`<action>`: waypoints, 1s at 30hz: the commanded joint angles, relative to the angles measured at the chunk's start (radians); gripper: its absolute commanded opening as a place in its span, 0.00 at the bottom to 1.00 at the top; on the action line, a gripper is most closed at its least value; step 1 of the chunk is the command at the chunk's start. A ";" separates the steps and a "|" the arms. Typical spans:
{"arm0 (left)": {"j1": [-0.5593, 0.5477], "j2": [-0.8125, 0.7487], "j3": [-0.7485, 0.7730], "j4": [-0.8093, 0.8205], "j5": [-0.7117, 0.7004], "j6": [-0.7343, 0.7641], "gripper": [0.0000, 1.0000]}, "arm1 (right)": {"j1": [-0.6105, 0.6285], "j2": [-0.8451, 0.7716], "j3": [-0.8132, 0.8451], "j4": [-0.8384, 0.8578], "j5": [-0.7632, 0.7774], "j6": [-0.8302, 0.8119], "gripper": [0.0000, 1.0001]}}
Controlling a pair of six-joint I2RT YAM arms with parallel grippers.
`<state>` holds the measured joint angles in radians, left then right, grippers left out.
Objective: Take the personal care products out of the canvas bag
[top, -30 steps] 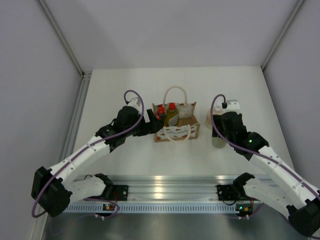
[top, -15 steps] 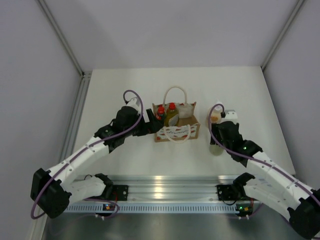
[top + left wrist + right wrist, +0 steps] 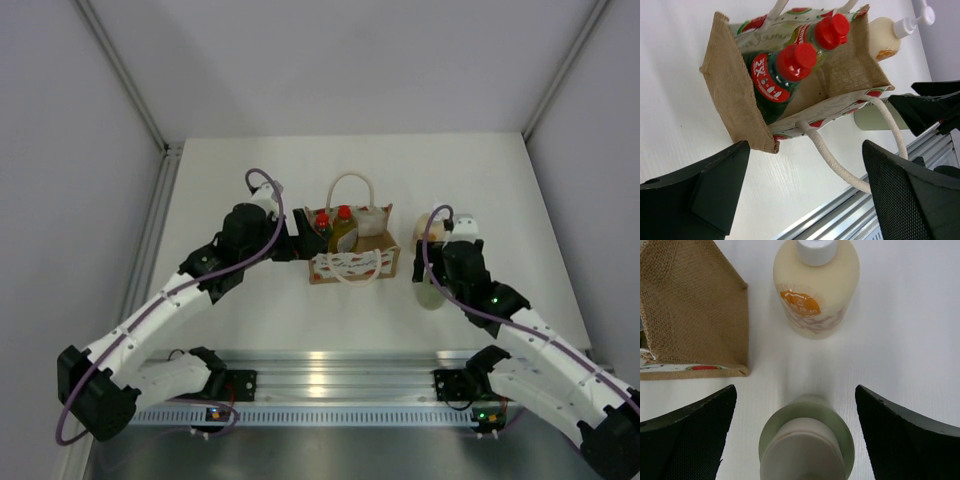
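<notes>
1. Table point(image 3: 350, 310): white, carrying all items below.
2. Pale green bottle point(image 3: 805, 440): nearest item to you. It stands upright on the table, out of the bag and near its right front corner. White cap on top.
3. Your right gripper point(image 3: 795, 390): fingers wide apart, one on each side of the pale green bottle, touching neither side, gripping nothing.
4. Bag point(image 3: 735, 100): tan burlap, mid-table between your two arms, upright and open at the top. The white front panel with red marks faces you, and the cream loop handles point(image 3: 840, 165) are free.
5. Your left gripper point(image 3: 805, 150): fingers wide apart and empty, just left of the bag, its opening turned toward the bag's left wall.
6. Dark green bottle point(image 3: 765, 95): inside the bag, left side, red cap up.
7. Yellow bottle point(image 3: 832, 30): inside the bag, touching the dark green one on its right, red cap up.
8. Pump bottle point(image 3: 815, 285): cream, orange label, upright on the table just right of the bag, beyond the pale green bottle.
</notes>
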<state>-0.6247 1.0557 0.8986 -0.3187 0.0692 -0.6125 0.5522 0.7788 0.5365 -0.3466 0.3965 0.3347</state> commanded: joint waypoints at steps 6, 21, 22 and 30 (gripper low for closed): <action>-0.019 0.004 0.170 0.012 -0.006 0.157 0.98 | -0.009 -0.015 0.016 0.051 -0.024 0.016 0.99; -0.208 0.332 0.490 0.041 -0.278 0.447 0.98 | -0.009 -0.371 0.025 -0.083 -0.142 0.113 0.99; -0.214 0.352 0.496 0.049 -0.285 0.459 0.98 | -0.009 -0.397 0.028 -0.091 -0.151 0.112 1.00; -0.247 0.397 0.435 0.098 -0.472 0.438 0.96 | -0.009 -0.473 0.045 -0.166 -0.186 0.095 1.00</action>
<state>-0.8566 1.4967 1.3548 -0.3004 -0.2687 -0.1753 0.5518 0.3313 0.5392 -0.4694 0.2481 0.4286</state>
